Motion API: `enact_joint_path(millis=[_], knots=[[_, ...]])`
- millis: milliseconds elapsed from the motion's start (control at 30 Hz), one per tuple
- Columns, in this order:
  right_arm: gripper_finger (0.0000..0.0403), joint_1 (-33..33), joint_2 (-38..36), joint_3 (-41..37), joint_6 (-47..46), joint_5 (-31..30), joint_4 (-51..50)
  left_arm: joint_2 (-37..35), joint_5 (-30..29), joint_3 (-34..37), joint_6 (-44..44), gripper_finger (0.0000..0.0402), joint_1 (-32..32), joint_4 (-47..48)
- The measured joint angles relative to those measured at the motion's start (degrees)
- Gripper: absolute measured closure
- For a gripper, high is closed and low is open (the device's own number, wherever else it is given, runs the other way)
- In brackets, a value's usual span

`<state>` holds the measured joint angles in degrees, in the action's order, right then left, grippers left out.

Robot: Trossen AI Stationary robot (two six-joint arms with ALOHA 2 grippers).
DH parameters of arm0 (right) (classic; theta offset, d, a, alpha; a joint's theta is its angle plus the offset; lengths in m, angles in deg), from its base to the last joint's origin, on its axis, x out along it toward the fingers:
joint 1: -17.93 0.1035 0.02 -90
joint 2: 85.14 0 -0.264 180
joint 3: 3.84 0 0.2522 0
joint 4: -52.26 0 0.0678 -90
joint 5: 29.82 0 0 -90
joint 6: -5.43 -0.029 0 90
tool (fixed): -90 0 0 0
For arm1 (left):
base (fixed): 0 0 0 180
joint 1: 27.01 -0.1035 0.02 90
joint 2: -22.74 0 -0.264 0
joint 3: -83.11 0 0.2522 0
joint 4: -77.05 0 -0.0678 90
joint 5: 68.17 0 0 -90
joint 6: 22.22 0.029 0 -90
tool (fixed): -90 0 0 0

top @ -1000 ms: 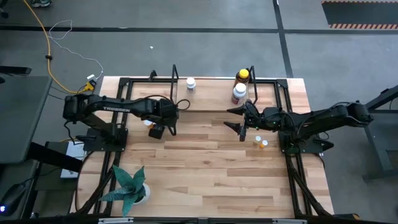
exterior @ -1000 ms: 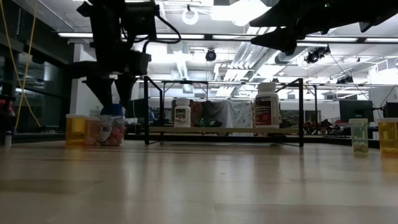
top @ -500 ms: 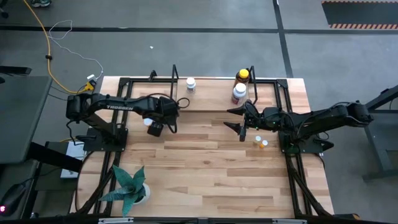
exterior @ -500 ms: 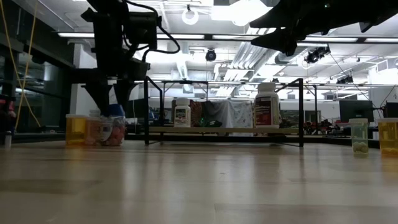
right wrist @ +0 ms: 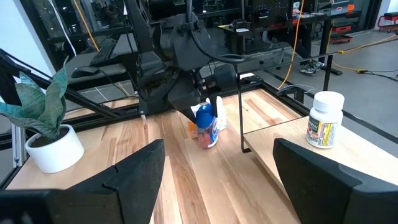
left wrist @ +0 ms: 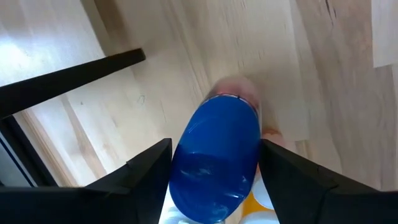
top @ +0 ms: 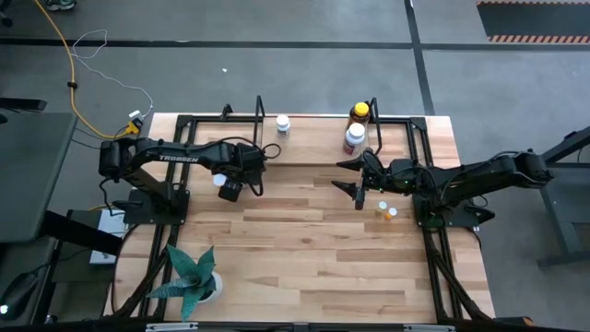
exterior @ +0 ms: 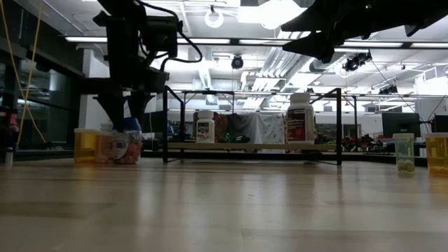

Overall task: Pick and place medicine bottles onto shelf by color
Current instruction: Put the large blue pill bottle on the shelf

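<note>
Blue-capped bottle [left wrist: 217, 158] stands on the worktop [top: 304, 240] just beside the shelf [top: 313, 138], between our left gripper's [left wrist: 214, 162] spread fingers, not yet clamped. We should close squarely on the cap before lifting. Our right gripper [top: 358, 177] waits open nearby.

Glossy blue plastic cap [left wrist: 217, 163]; matt pale wood tabletop [top: 304, 249].

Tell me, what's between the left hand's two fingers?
A bottle with a blue cap stands between the left hand's two fingers, one at each side of the cap. The left wrist view shows this best; the bottle rests on the wooden table.
</note>
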<state>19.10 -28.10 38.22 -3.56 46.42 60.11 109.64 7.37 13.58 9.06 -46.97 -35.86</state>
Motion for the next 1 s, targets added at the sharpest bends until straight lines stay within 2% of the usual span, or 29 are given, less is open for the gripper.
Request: enact_joint_path(millis=[400,733,867,1000], knots=[[0.0112,0.0,0.0,0.0,0.0,0.0,-0.2,0.2,-1.1,0.0,-0.9,0.022,1.5,0.1],[0.0112,0.0,0.0,0.0,0.0,0.0,-0.6,-0.4,0.1,-7.6,-3.9,0.0225,5.8,2.6],[0.0112,0.0,0.0,0.0,0.0,0.0,-0.8,-0.4,2.5,-10.4,-6.9,0.0226,8.4,5.5],[0.0112,0.0,0.0,0.0,0.0,0.0,-0.8,-0.4,2.2,-13.9,-9.2,0.0226,11.6,7.4]])
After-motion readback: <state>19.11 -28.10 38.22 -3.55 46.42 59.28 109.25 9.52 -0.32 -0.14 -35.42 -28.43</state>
